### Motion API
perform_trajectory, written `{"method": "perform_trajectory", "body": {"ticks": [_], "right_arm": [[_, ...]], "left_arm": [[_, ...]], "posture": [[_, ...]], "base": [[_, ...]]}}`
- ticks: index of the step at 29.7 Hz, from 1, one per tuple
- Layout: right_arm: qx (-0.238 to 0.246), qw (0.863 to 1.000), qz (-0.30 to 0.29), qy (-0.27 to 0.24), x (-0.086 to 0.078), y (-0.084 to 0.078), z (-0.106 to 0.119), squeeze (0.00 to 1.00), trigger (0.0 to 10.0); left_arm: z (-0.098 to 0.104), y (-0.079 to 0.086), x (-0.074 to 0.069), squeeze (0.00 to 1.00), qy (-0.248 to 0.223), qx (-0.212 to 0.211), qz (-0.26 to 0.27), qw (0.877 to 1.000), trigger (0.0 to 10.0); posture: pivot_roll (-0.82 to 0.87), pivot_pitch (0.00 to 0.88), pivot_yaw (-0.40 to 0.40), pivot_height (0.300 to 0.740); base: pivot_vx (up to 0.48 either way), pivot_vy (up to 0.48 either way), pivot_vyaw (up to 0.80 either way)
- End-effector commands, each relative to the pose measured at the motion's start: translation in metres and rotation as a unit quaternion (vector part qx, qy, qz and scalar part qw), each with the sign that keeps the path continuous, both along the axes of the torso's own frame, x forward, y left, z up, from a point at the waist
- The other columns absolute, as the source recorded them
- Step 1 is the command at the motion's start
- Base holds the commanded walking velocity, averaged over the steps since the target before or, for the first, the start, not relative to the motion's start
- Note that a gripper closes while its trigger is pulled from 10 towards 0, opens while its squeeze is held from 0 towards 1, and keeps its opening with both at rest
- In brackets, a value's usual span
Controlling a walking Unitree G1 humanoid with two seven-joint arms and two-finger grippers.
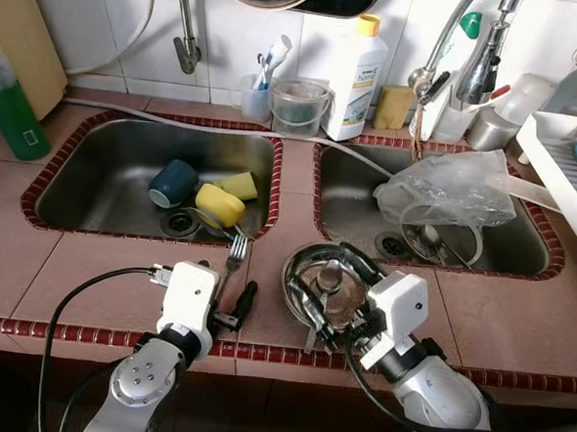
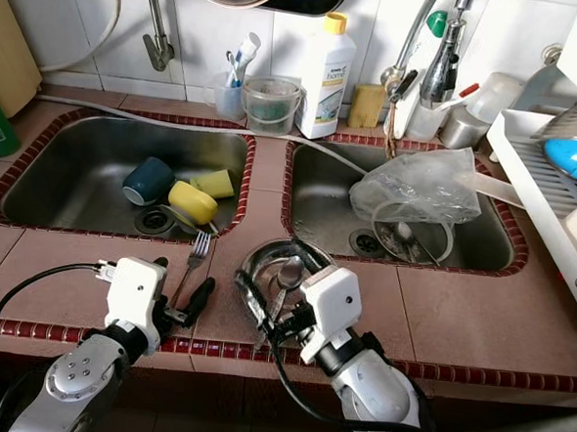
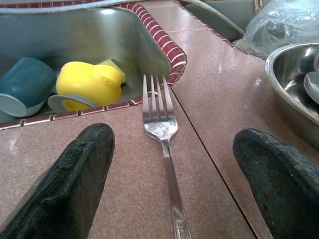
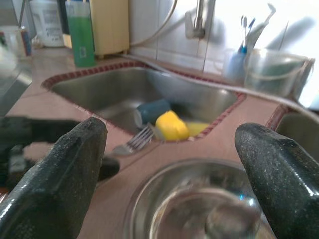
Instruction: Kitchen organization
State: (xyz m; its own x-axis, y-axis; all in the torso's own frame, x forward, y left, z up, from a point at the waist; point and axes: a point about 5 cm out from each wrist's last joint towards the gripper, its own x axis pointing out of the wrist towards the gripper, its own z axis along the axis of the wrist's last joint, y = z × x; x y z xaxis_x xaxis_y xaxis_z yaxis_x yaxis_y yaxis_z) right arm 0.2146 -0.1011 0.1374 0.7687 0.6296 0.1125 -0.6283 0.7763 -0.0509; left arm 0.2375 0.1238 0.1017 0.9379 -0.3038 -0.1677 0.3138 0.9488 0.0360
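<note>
- Fork [image 3: 162,129]: lies flat on the tiled counter [image 1: 279,206] between the two sinks' front corners, tines toward the left sink [image 1: 95,180]; your left pincer [image 3: 169,174] has its fingers apart, one on each side of the handle, not touching it.
- Left pincer, head view [image 1: 236,306]: you see it low over the counter's front edge, just beside the bowl [image 1: 309,276].
- Right pincer [image 4: 169,184]: your fingers [image 4: 55,174] stand apart above the steel bowl, gripping nothing; a spoon [image 2: 290,273] lies inside the bowl.
- Left sink: holds a blue cup [image 1: 173,183] on its side, a yellow cup [image 1: 219,205] touching it, and a paler yellow sponge [image 1: 239,184] behind.
- Right sink [image 1: 358,196]: holds a crumpled clear plastic bag [image 1: 447,187] over a round glass dish [image 1: 442,240].
- Back ledge: white bottle [image 1: 354,78], clear tub [image 1: 297,106], toothbrush cup [image 1: 257,97], sponge [image 1: 393,107].
- Your right side: white dish rack [image 2: 555,183] with a blue item.
</note>
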Motion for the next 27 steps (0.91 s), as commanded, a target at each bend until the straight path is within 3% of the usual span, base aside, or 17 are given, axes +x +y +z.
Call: {"method": "perform_trajectory", "body": {"ticks": [1,13,14,17,19,21,27], "right_arm": [[0.001,1.0,0.009,0.006,-0.004,-0.001,0.001,0.0,10.0],[0.004,1.0,0.004,0.025,-0.013,-0.006,0.003,0.0,10.0],[0.004,1.0,0.003,0.025,-0.013,-0.007,0.003,0.0,10.0],[0.004,1.0,0.001,0.026,-0.014,-0.007,0.004,0.0,10.0],[0.005,1.0,0.001,0.028,-0.015,-0.007,0.004,0.0,10.0],[0.005,1.0,0.001,0.029,-0.015,-0.007,0.004,0.0,10.0],[0.004,1.0,0.001,0.029,-0.016,-0.007,0.005,0.0,10.0]], "left_arm": [[-0.003,0.0,0.001,0.0,0.01,0.008,0.001,1.0,10.0],[-0.012,0.001,-0.001,0.0,0.037,0.02,0.006,0.999,10.0],[-0.012,0.001,-0.001,0.0,0.039,0.018,0.001,0.999,8.3],[-0.016,0.004,0.0,0.0,0.052,0.037,0.018,0.998,8.7],[-0.017,0.005,0.0,0.0,0.06,0.026,0.023,0.998,8.8],[-0.018,0.007,0.002,0.0,0.066,0.021,0.033,0.997,10.0],[-0.02,0.012,0.004,0.0,0.085,0.004,0.05,0.995,10.0]], "posture": [[-0.04,0.108,-0.024,0.74],[-0.06,0.123,-0.018,0.74],[-0.06,0.122,-0.018,0.74],[-0.06,0.124,-0.016,0.74],[-0.06,0.124,-0.015,0.74],[-0.06,0.121,-0.014,0.74],[-0.06,0.122,-0.017,0.74]], "base": [[0.0,0.0,0.0],[0.0,0.0,0.0],[0.0,0.0,0.0],[0.0,0.0,0.0],[0.0,0.0,0.0],[0.0,0.0,0.0],[0.0,0.0,0.0]]}}
